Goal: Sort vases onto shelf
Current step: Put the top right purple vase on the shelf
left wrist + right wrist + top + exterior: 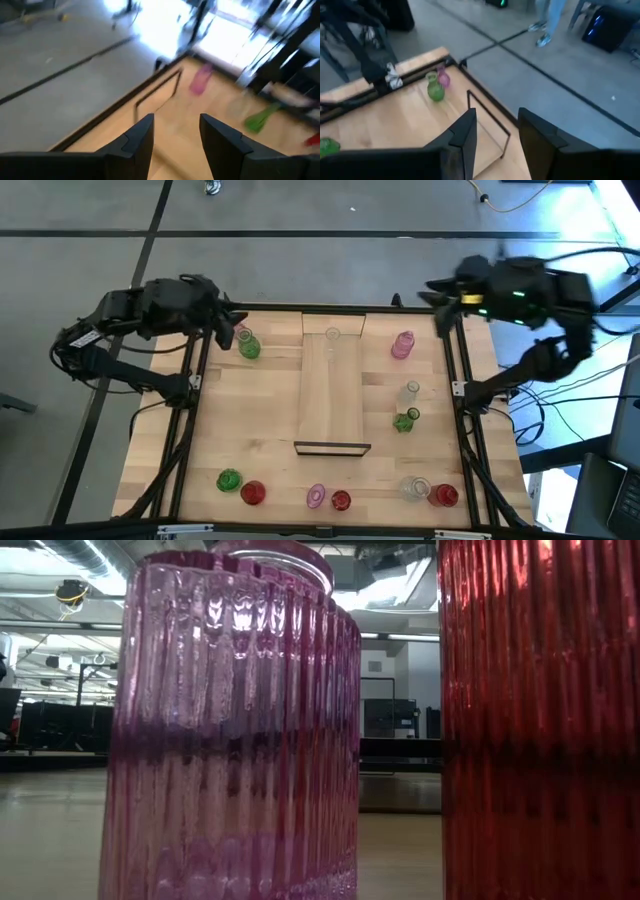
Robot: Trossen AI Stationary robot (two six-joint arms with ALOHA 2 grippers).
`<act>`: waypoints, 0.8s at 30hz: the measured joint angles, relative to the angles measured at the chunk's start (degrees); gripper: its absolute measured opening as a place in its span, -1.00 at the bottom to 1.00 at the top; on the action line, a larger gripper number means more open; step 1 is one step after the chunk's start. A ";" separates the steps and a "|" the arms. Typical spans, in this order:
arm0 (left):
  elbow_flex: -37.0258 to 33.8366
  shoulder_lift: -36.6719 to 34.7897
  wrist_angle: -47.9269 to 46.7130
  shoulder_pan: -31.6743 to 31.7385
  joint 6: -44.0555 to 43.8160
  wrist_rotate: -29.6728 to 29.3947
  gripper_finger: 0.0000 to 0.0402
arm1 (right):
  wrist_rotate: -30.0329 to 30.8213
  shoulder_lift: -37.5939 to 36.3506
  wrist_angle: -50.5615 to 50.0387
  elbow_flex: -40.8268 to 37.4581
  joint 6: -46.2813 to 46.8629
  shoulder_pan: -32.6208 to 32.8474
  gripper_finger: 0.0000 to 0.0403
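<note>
Both grippers, left (228, 323) and right (437, 292), part-open and empty over far corners; table: 3 green, 3 red, 3 pink, 3 clear vases.

We see our left tool (176, 137) empty, fingers apart, above the table (210, 112), pink vase (200, 80) and green vase (261, 118) beyond, blurred

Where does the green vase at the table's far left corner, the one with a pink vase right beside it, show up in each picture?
High view: the green vase stands near the far left corner, close by the left hand.
Low view: not in it; a pink and a red vase fill the picture.
Left wrist view: not in it.
Right wrist view: left of centre, upper half.
Shared landmark: the pink vase touching it, seen again in the right wrist view.
</note>
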 joint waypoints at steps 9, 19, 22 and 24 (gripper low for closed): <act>-1.71 -0.74 7.14 -7.46 0.29 -6.45 -0.25 | 5.00 -22.08 20.75 -32.66 5.72 8.78 -0.37; -27.67 -7.88 13.92 -9.62 -14.67 -15.74 -0.25 | -5.68 -42.90 61.41 -75.57 12.09 11.82 -0.37; -34.73 -10.65 15.17 -9.64 -20.05 -15.64 -0.25 | -9.69 -45.41 67.69 -80.56 11.47 11.82 -0.37; -38.00 -12.48 16.54 -10.14 -23.06 -15.48 -0.25 | -9.51 -46.63 65.91 -81.44 10.79 11.82 -0.37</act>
